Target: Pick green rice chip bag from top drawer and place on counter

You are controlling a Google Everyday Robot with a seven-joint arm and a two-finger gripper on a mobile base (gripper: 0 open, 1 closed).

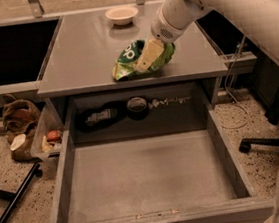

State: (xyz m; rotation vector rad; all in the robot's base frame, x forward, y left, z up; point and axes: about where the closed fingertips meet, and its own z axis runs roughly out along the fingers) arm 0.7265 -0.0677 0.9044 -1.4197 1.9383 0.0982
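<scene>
The green rice chip bag (127, 60) lies crumpled on the counter (82, 54), close to its front edge and right of the middle. My gripper (149, 56) comes down from the white arm at the upper right and is open over the bag, one pale finger (146, 57) lying across its top. The top drawer (147, 175) is pulled fully open below the counter, and its flat grey bottom is bare toward the front.
A small white bowl (121, 15) stands at the counter's far edge. Dark items (137, 105) sit in the back of the drawer. A brown bag (19, 117) and a bin of food (49, 140) are on the floor at left. A chair base (264, 142) is at right.
</scene>
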